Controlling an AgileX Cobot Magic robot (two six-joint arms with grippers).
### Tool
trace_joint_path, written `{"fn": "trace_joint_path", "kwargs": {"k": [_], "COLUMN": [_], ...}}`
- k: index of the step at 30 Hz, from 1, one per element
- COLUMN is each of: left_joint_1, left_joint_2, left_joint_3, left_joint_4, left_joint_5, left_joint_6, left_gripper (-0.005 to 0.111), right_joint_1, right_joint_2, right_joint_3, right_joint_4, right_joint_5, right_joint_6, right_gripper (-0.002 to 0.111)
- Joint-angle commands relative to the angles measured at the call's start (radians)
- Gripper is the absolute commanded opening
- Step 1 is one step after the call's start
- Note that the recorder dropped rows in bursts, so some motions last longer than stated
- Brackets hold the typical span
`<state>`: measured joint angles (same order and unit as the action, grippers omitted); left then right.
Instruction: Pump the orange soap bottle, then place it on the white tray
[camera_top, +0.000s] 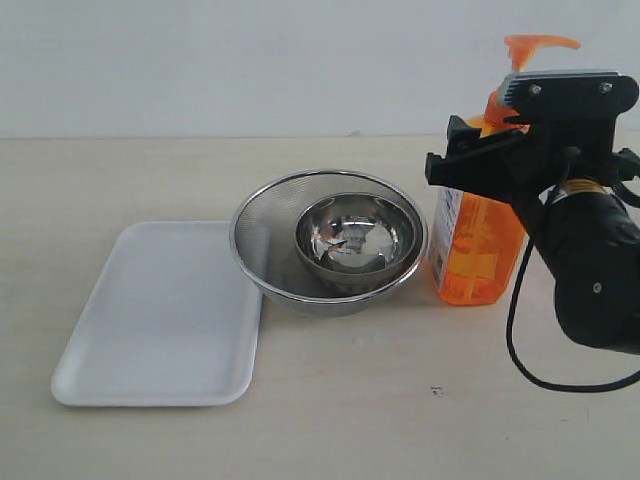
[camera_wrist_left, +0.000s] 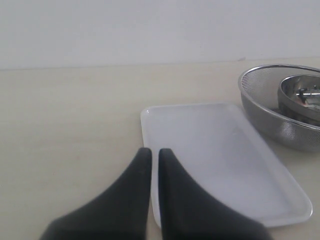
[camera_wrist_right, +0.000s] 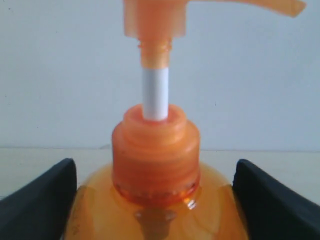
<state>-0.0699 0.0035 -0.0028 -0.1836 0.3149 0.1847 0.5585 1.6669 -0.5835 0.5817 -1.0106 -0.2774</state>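
Note:
The orange soap bottle (camera_top: 478, 250) stands upright on the table at the right, its pump head (camera_top: 535, 48) raised on the white stem (camera_wrist_right: 155, 92). My right gripper (camera_top: 468, 160) straddles the bottle's upper part. In the right wrist view its black fingers (camera_wrist_right: 47, 197) lie against both shoulders of the bottle (camera_wrist_right: 155, 165), open around it at wide spread. The white tray (camera_top: 160, 310) lies flat and bare at the left. My left gripper (camera_wrist_left: 154, 152) hovers by the tray's (camera_wrist_left: 225, 165) near corner, shut with nothing in it; it is outside the exterior view.
A steel mesh bowl (camera_top: 262, 240) with a smaller shiny bowl (camera_top: 355, 240) inside sits between tray and bottle, close to both. A black cable (camera_top: 520, 340) loops down from the right arm onto the table. A white wall backs the table.

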Motion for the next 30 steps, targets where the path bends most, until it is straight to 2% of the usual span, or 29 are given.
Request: {"fn": "trace_joint_path", "kwargs": {"k": [1,4,30], "left_joint_1": [0.002,0.002,0.002], "left_joint_2": [-0.003,-0.003,-0.003], "left_joint_3": [0.003,0.003,0.003], "left_joint_4": [0.000,0.000,0.000], "left_joint_5": [0.000,0.000,0.000], "left_joint_6": [0.004,0.004,0.004], "left_gripper": [0.005,0.005,0.005], "right_joint_1": [0.000,0.000,0.000], "right_joint_2": [0.022,0.018,0.018], "right_joint_3": [-0.003,-0.003,-0.046], "right_joint_4": [0.022,0.082,0.053], "right_joint_5": [-0.052,-0.085,0.029], "right_joint_6": [0.009,-0.014,0.011], "right_gripper": [0.077,0.077,0.077]}}
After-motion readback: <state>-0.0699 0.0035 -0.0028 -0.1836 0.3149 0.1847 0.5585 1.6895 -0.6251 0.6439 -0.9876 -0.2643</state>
